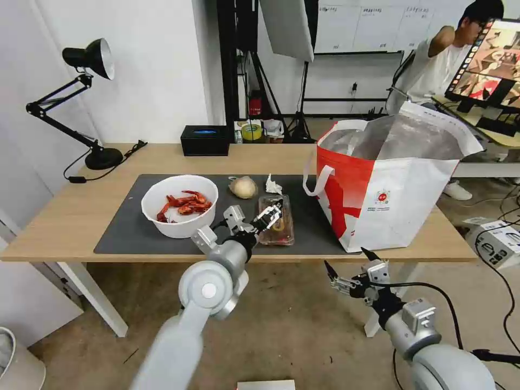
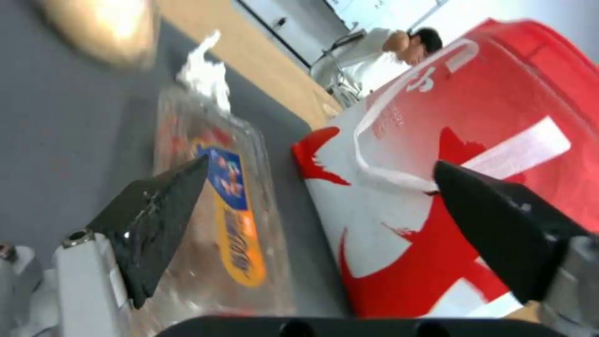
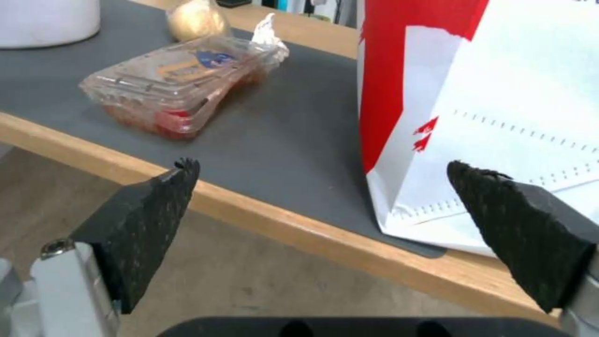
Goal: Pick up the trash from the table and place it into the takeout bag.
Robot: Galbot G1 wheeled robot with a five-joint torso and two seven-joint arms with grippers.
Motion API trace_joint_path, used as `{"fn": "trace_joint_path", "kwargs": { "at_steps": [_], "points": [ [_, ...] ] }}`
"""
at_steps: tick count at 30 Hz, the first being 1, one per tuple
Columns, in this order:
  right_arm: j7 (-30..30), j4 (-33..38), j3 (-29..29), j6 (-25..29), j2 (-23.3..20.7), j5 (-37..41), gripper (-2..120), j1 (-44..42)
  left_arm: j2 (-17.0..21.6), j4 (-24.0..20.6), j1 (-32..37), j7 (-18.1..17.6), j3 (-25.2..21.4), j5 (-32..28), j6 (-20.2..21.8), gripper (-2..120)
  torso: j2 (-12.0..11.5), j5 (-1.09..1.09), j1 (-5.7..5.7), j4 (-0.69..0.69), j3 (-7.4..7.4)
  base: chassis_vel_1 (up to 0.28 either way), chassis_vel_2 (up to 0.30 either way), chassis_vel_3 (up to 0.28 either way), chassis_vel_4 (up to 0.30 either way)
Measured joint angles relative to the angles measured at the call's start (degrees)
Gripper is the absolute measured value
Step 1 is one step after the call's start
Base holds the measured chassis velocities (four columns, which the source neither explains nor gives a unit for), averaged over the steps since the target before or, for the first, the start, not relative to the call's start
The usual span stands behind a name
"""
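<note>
Trash is being left in a loose row on the dark grey mat (image 1: 135, 227) of the worktop (image 1: 65, 216): white bowl (image 1: 179, 205) of crayfish shells at the robot's left, beige wrapped lump (image 1: 243, 187) and crumpled tissue (image 1: 272, 185) behind, clear hinged tray (image 1: 277, 219) toward the front edge, nearest the bag. Nothing is being held yet.

Left gripper (image 1: 268, 215) is being positioned over the tray's near end with jaws spread wide and empty; in the left wrist view the tray (image 2: 231, 206) is being framed just beside one fingertip (image 2: 164, 206), the other tip reaching toward the bag's side, so the opening is not yet centred on the tray. The wide spread is judged to suit the tray's width.

Takeout bag (image 1: 398, 184) is being kept upright at the robot's right end of the mat, mouth open with foil lining exposed, a strap handle (image 1: 314, 181) hanging on the tray side, so drops from above are being made easy.

Right gripper (image 1: 346, 268) is being held low, in front of and a little above the worktop edge, jaws apart and empty, aimed at the bag's lower corner (image 3: 437, 196); it is judged parked out of the left arm's way.

Step in hand is judged to be the approach to the tray; no item is in the bag as far as can be seen.
</note>
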Motion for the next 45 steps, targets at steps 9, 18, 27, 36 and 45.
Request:
{"fn": "trace_joint_path", "kwargs": {
  "at_steps": [9,18,27,36,45],
  "points": [
    [1.14,0.46,-0.36,0.98,-0.01,4.01,100,0.68,11.96,4.58,-5.27,16.45,3.93,20.05,-1.52,58,0.0,0.0,0.0,0.0,0.0,0.0,0.0,0.0,0.0],
    [1.34,0.03,-0.44,1.43,-0.33,4.68,100,1.44,19.27,6.52,-8.9,25.85,7.92,23.87,-3.41,28,-0.01,0.0,0.0,0.0,0.0,0.0,0.0,0.0,0.0],
    [4.92,1.3,-0.92,-1.1,-0.5,14.25,100,2.1,25.97,9.8,-15.93,37.52,15.42,26.86,-5.91,0,-0.01,0.01,0.0,0.0,0.0,0.0,0.0,0.0,0.0],
    [5.48,1.12,-0.9,-1.22,-0.59,15.19,100,2.18,25.83,13.03,-21.42,36.99,20.53,26.71,-5.41,0,-0.01,0.01,0.0,-0.01,0.0,0.0,0.0,0.0,0.0],
    [5.4,1.08,-0.78,-1.21,-1.42,18.29,100,3.35,24.47,16.86,-25.76,36.73,24.98,26.41,-5.38,0,-0.01,0.01,0.0,-0.01,0.0,0.0,0.0,0.0,0.0]
  ]
}}
